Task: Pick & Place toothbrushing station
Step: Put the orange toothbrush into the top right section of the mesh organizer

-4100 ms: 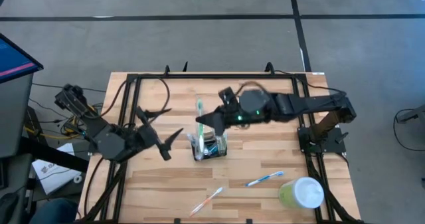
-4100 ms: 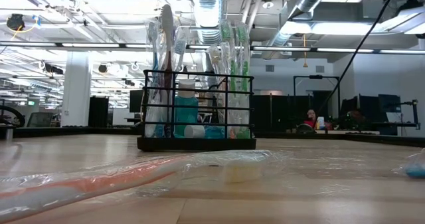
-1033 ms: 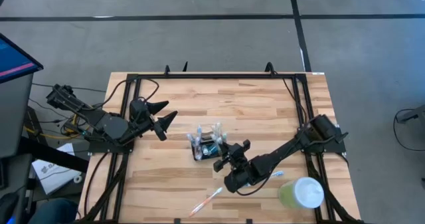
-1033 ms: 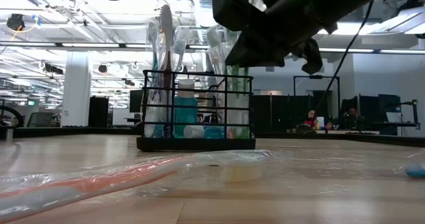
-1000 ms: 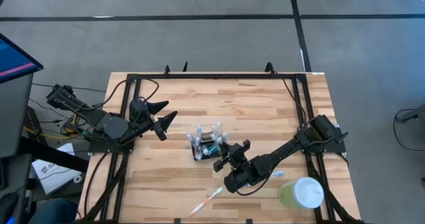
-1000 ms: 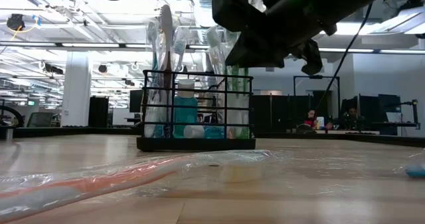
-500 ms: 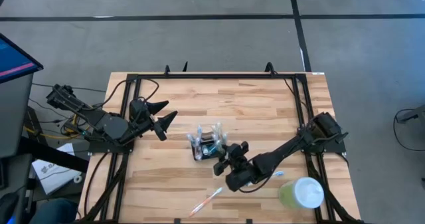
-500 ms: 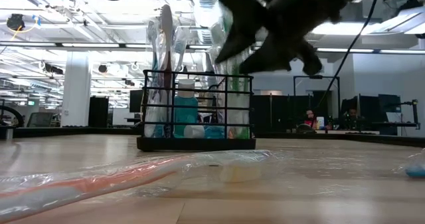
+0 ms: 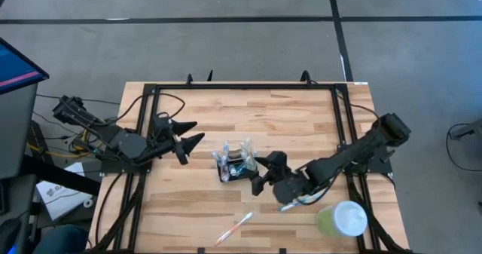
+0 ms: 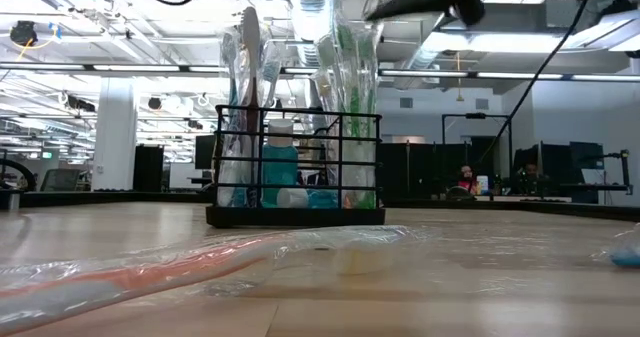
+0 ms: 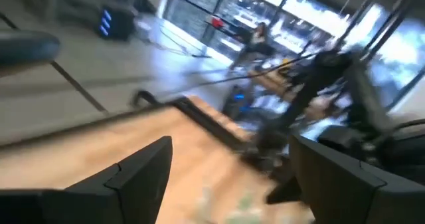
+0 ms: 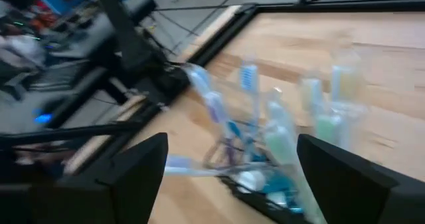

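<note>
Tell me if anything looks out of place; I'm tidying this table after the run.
Two wrapped toothbrushes lie loose on the table: an orange one near the front edge, and a blue one partly under the right arm. The black holder stands upright, brushes inside. The green cup shows no spill.

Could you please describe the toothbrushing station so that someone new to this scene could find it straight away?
Look at the wooden table inside the black frame; near its middle stands the toothbrushing station, a small black wire holder with wrapped toothbrushes standing upright in it. The other toothbrushes, such as the pink one, lie flat, and the green cup sits at the corner.
</note>
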Robot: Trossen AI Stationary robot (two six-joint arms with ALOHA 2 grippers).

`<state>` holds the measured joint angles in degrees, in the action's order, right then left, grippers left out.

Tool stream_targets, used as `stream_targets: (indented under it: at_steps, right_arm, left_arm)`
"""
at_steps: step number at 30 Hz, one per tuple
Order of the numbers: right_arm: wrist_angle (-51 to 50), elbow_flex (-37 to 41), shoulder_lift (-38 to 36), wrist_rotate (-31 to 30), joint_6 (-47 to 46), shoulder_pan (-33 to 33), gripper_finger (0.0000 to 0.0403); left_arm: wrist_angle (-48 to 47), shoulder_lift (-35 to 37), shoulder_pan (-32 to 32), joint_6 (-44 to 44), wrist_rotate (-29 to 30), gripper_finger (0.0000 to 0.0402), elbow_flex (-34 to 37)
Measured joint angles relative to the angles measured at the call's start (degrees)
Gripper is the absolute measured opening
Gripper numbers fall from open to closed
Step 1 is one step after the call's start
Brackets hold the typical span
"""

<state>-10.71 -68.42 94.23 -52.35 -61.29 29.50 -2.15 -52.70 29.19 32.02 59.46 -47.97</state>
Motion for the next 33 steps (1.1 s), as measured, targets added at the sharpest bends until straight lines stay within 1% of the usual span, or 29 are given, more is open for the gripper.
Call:
stream_targets:
  at_steps: [2, 3, 6, 8, 9, 13, 16, 18, 21, 26, 33]
  right_arm:
    - [-0.1, -0.04, -2.33, 1.57, 0.36, -0.01, 0.0323]
    - [-0.16, -0.04, -3.44, 2.1, 0.41, 0.06, 0.0321]
    - [-0.01, -0.04, -6.8, 4.13, 1.43, 0.14, 0.0315]
    - [0.18, -0.04, -8.94, 5.51, 3.02, 0.34, 0.0312]
    - [0.34, -0.04, -9.98, 6.12, 3.64, 0.37, 0.0311]
    - [0.44, -0.04, -13.87, 9.28, 6.12, 0.39, 0.0311]
    - [-0.04, -0.04, -15.91, 11.99, 6.42, 0.51, 0.0311]
    - [-0.23, -0.04, -16.75, 13.89, 6.42, 0.84, 0.0311]
    - [-1.34, -0.04, -17.39, 16.72, 6.4, 1.8, 0.0311]
    - [-3.21, -0.04, -17.48, 20.97, 5.96, 3.86, 0.0311]
    - [-8.31, -0.04, -17.48, 22.55, 5.78, 6.93, 0.0311]
  left_arm:
    - [0.2, 0.11, -0.03, 5.6, -3.73, 0.0292, -0.02]
    - [0.15, 0.06, -0.02, 7.05, -6.6, 0.029, -0.02]
    - [0.66, -1.61, 0.71, 7.62, -16.84, 0.028, -0.04]
    - [0.87, -4.23, 2.1, 7.92, -21.45, 0.0268, -0.04]
    - [0.62, -5.66, 3.26, 8.53, -22.83, 0.0262, -0.04]
    - [0.94, -13.61, 8.23, 9.27, -25.67, 0.0231, -3.24]
    - [-0.22, -20.95, 11.01, 10.36, -27.46, 0.0207, -7.65]
    - [-2.69, -25.37, 12.15, 12.21, -28.72, 0.0192, -11.15]
    - [-7.86, -31.94, 12.59, 15.69, -32.31, 0.0177, -16.43]
    - [-15.38, -41.97, 12.55, 21.81, -37.31, 0.0169, -24.55]
    - [-29.99, -51.1, 12.74, 30.8, -41.94, 0.017, -32.26]
